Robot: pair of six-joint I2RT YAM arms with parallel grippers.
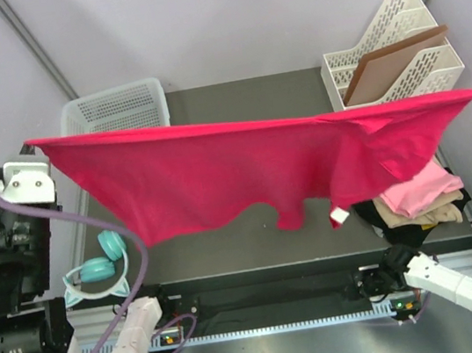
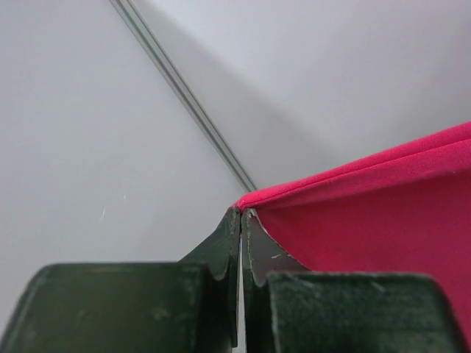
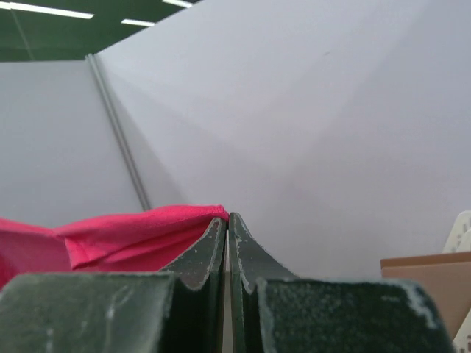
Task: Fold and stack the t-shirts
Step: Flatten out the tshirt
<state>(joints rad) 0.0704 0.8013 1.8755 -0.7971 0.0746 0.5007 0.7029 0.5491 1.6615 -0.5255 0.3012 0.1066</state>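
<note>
Grip: my left gripper (image 2: 241, 215) and right gripper (image 3: 227, 218) pinch corners of crimson t-shirt (image 1: 218, 175), stretched aloft 9 to 3 o'clock | risk: pulling wider could slip a corner free.

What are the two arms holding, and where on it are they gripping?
Both hold the crimson t-shirt, stretched in the air: the left gripper pinches the left end of its taut top edge, the right gripper the right end.
</note>
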